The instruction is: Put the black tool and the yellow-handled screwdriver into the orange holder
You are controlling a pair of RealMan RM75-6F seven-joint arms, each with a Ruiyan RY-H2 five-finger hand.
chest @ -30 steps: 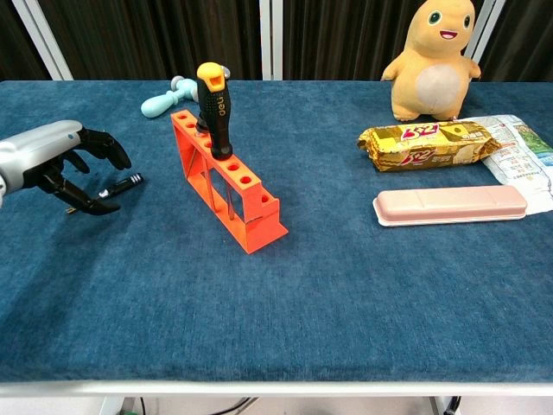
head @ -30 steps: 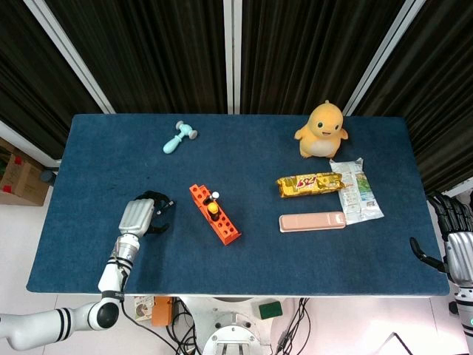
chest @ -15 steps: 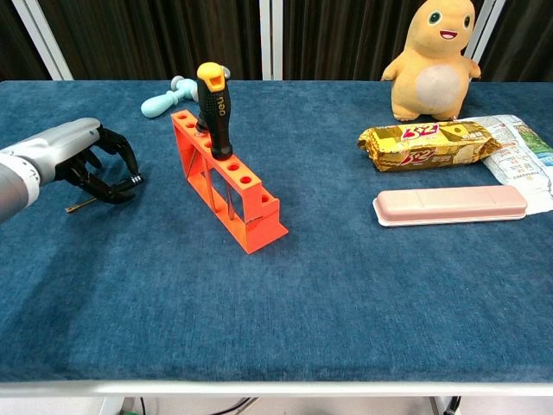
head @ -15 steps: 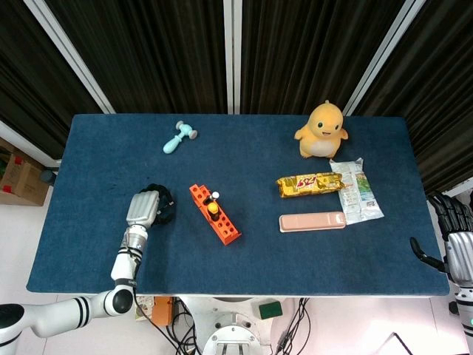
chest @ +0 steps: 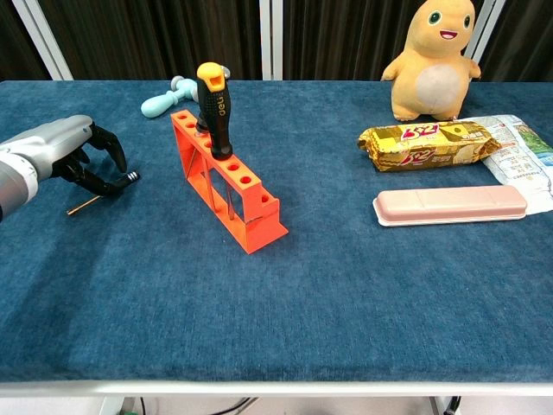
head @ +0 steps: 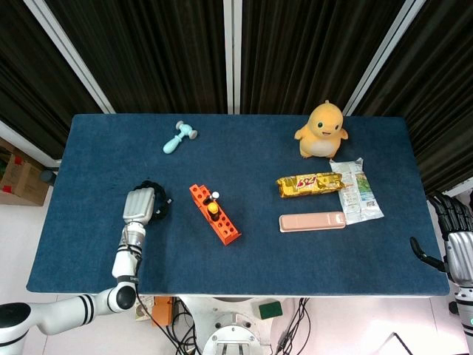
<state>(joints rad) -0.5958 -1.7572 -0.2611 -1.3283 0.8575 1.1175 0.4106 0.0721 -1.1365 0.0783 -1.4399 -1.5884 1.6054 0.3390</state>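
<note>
The orange holder [head: 225,224] [chest: 245,201] stands on the blue table, left of centre. The yellow-handled screwdriver [head: 213,206] [chest: 212,107] stands upright in one of its holes. My left hand [head: 141,204] [chest: 59,152] is on the table left of the holder, fingers curled around the black tool [chest: 123,179]. The tool's thin metal tip [chest: 82,205] pokes out beneath the hand and touches the cloth. In the head view the hand hides the tool. My right hand [head: 457,245] hangs off the table's right edge, fingers apart, holding nothing.
A light-blue toy hammer [head: 179,137] [chest: 162,101] lies at the back left. A yellow duck plush [head: 322,129], a yellow snack pack [head: 310,183], a paper packet [head: 356,191] and a pink case [head: 312,221] occupy the right half.
My left hand moved from beside the black tool onto it and curled its fingers around it. The tool lies nearly as before, its metal tip still showing. The right hand has not moved.
</note>
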